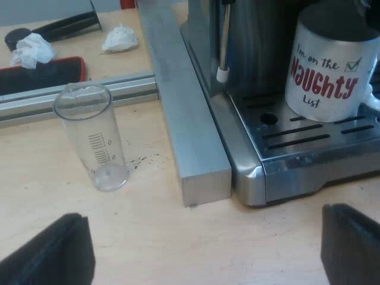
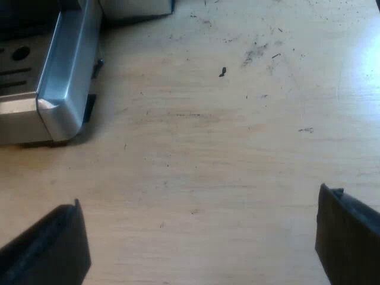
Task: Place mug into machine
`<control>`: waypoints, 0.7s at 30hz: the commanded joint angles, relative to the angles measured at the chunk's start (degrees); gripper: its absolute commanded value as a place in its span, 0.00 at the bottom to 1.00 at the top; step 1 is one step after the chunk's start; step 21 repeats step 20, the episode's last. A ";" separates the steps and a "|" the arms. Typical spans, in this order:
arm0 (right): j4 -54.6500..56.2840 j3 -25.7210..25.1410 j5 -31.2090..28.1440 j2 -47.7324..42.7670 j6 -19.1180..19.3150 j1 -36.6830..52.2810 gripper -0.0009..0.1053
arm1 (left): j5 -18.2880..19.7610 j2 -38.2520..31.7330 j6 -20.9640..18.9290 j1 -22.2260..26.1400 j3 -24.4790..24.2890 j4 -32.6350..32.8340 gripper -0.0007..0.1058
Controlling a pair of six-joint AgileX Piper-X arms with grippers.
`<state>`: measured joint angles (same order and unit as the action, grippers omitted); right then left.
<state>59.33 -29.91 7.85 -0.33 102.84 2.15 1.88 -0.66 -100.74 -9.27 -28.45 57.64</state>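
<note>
The white mug with red words (image 1: 329, 71) sits on the shiny silver coffee machine (image 1: 255, 172) tray. The left tool (image 1: 205, 237) and right tool (image 2: 199, 234) are spread wide, holding nothing. A careless swing could topple the clear measuring glass (image 1: 92, 136)

Clear cylindrical plastic measuring glass (image 1: 92, 136) with printed scale, standing upright on pale wooden table (image 1: 148, 237), long square grey metal bar (image 1: 181, 101) near it, slotted aluminium rail (image 1: 127, 87) behind, crumpled white tissues (image 1: 120, 38) beyond, dark crumbs (image 2: 222, 72) on the wood.
</note>
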 commanded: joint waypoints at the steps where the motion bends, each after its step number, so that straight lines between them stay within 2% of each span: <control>1: -0.40 -0.25 -0.03 -2.68 -0.16 0.36 0.76 | 0.13 -8.07 -0.60 0.16 -0.14 -1.10 0.75; 21: -0.40 -0.25 -0.03 -2.68 -0.16 0.36 0.76 | -0.30 -8.07 -0.17 0.16 0.07 -1.40 0.75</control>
